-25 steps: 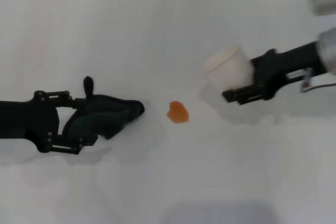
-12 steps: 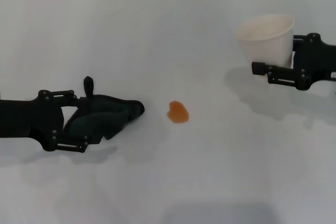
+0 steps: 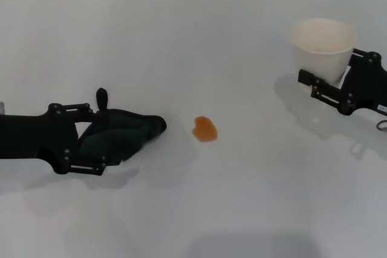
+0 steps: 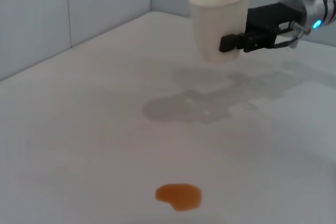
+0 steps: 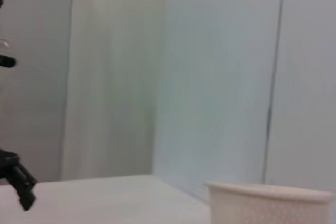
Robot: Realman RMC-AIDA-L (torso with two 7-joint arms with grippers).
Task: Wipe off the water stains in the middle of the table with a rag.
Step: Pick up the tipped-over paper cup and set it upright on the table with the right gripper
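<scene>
Rag [image 3: 118,137] sits mid-left of frame, lying below the open left gripper [image 3: 100,140], just short of the amber stain [image 3: 204,129] on the desk [image 3: 199,46]; right gripper [image 3: 329,86] holds the paper cup [image 3: 321,46] clear, upper right.

**A:** what's the room like around this setup?

**B:** pretty bare tbh. Pale grey-blue wall panels [image 4: 68,9] with thin vertical seams behind the white surface, meeting in a corner. Light's soft and even, just faint grey shadows.
</scene>
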